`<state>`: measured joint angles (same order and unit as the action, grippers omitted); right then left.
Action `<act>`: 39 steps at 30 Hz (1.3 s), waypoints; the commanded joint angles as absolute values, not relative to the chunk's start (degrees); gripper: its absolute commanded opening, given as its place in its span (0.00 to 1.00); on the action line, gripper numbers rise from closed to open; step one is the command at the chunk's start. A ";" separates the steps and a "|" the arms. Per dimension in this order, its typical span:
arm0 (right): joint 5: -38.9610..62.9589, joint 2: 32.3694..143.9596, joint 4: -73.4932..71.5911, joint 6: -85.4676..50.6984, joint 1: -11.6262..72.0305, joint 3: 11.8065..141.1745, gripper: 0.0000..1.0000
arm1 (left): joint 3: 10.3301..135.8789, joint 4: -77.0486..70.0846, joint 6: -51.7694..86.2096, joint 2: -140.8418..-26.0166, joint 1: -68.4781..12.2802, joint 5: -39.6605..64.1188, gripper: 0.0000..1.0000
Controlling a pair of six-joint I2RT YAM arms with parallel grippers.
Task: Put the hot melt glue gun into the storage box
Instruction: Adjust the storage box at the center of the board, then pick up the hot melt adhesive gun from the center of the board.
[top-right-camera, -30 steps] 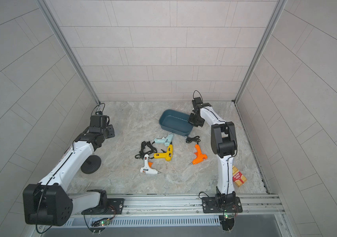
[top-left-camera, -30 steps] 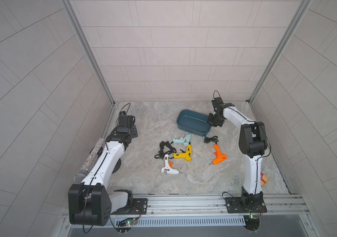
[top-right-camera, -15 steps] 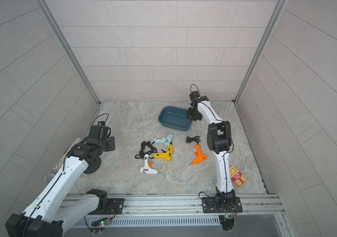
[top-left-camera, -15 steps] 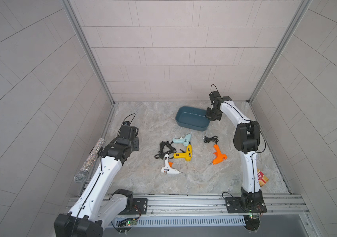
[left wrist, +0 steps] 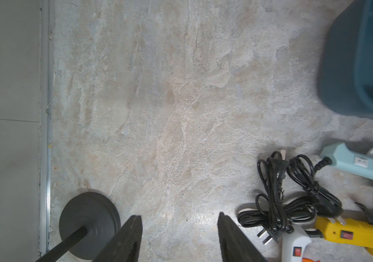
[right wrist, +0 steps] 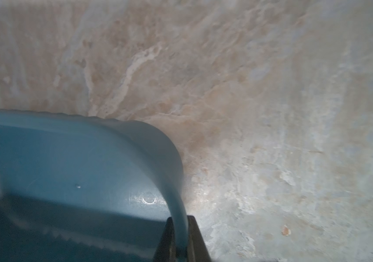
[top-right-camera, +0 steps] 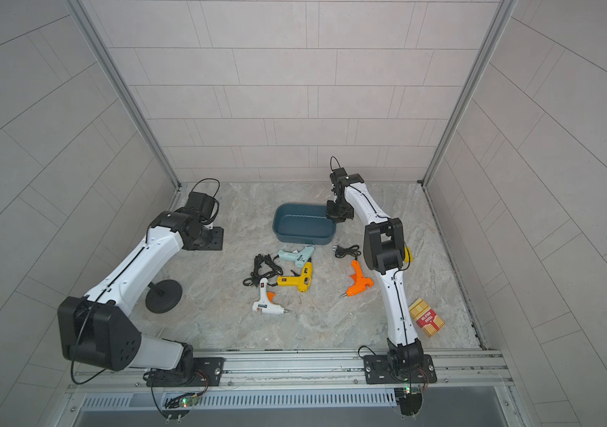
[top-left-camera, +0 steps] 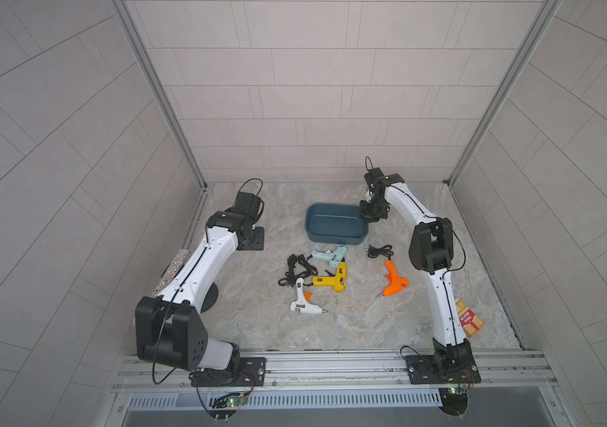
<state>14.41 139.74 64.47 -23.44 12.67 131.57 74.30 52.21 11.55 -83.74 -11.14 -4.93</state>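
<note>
The task is hardly begun on the marbled surface (top-left-camera: 331, 332). The left arm (top-left-camera: 198, 266) is held over a bare part of it, near the left wall. In the left wrist view the left jaws are seen open, with nothing between them. The right arm (top-left-camera: 405, 207) is stretched to the back. In the right wrist view the right jaws are seen shut on the rim of the storage box (top-left-camera: 333, 223), at its right end.

The box is set at the back of the surface, and nothing is seen inside it. Four guns are left lying out in front of it. The pale blue glue gun (top-left-camera: 329, 256) is nearest to the box, and the yellow glue gun (top-left-camera: 333, 283) is just beside that one. The white glue gun (top-left-camera: 303, 305) is a bit nearer the front, and the orange glue gun (top-left-camera: 393, 284) is off to the right. None is held, so a gun is yet to be picked up, carried and let go inside the box.

Compared with the earlier frames, the left arm is bent a new way and the left jaws are brought a little nearer the middle. The box is turned straighter and pulled a little to the left. The four guns are found in the same places.
</note>
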 commanded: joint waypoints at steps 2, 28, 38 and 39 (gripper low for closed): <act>19.38 140.36 66.36 -18.93 14.77 130.51 0.00 | 77.91 55.63 11.99 -86.95 -11.18 -0.27 0.61; 6.99 110.69 61.71 -33.52 15.95 105.10 0.60 | 75.50 55.99 16.38 -86.72 -11.80 -3.32 0.70; 6.29 93.80 57.67 -48.12 16.72 72.55 0.68 | 71.25 54.90 13.36 -82.23 -11.88 -1.02 0.75; 6.11 93.33 58.20 -48.41 16.78 71.68 0.68 | 71.37 54.57 13.96 -82.05 -11.96 0.12 0.75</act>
<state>8.19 97.23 58.46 -43.70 16.62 72.97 71.46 54.74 14.70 -83.77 -11.66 -1.21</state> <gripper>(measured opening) 0.680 0.745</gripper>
